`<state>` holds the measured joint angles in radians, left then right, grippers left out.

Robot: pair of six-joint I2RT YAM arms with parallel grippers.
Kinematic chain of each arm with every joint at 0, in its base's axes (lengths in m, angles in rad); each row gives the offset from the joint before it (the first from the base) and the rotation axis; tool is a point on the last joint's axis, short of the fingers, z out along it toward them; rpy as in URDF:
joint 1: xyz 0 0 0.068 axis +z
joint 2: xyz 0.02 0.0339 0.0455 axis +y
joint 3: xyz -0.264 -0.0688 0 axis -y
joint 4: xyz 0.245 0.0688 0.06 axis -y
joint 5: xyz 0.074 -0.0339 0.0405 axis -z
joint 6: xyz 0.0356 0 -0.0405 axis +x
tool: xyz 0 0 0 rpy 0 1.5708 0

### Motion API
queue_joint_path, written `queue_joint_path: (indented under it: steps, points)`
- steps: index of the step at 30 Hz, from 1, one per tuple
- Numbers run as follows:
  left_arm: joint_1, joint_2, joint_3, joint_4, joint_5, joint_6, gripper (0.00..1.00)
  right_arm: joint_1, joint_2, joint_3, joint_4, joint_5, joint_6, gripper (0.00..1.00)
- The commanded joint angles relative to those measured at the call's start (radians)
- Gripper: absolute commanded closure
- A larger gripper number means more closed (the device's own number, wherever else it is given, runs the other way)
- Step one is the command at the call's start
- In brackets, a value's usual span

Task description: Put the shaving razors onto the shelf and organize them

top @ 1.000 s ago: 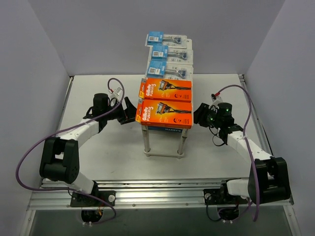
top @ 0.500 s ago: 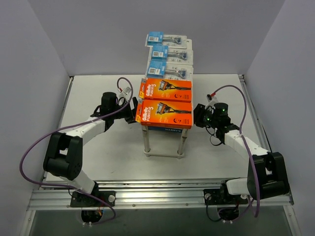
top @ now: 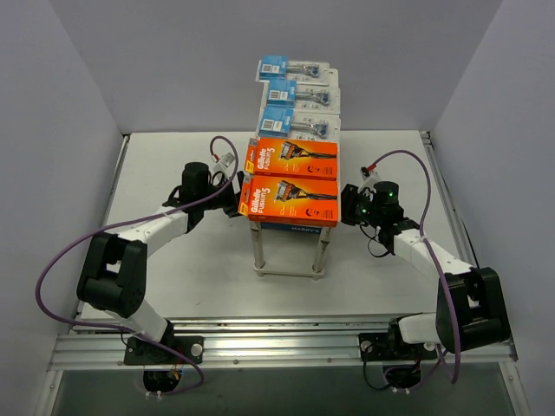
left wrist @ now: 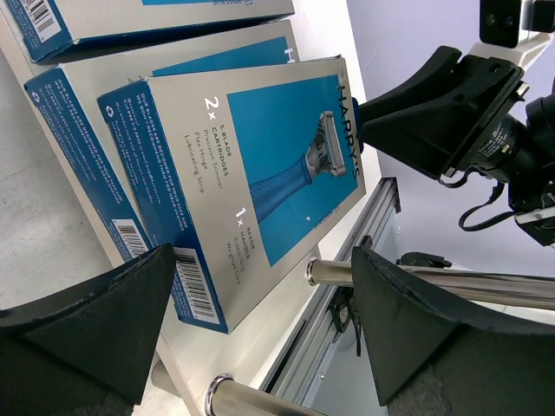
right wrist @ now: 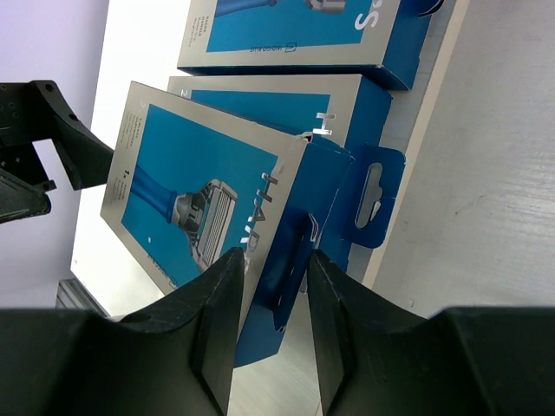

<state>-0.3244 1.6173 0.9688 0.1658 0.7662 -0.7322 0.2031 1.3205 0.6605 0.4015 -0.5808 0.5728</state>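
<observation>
— Right gripper was narrow: you straddled the Harry's box by its end, on the lower tier of the shelf. Pinched or not, I couldn't tell.
— And the left gripper?
— You spread it wide at the opposite end, likely to square that tilted box.

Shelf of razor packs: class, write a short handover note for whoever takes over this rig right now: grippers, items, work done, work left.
Left gripper: open, straddling one end of the skewed blue box.
Right gripper: jaws narrow around its other end; grip unclear.
Shelf top: three blister packs, two orange boxes, in a row.
Lower tier: other blue boxes lying flat.
Done: all visible packs are on the shelf.
To do: probably square the skewed box with its neighbours.
</observation>
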Motion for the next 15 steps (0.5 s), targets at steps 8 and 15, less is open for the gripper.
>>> queue_joint_path:
  steps: [8, 15]
  points:
    - [-0.028, -0.019, 0.021, 0.067, 0.008, -0.013, 0.10, 0.015, -0.003, 0.013, 0.045, -0.021, 0.002, 0.77]
    - [-0.044, -0.048, 0.031, 0.055, 0.007, -0.016, 0.10, 0.018, -0.013, 0.011, 0.042, -0.022, 0.002, 0.87]
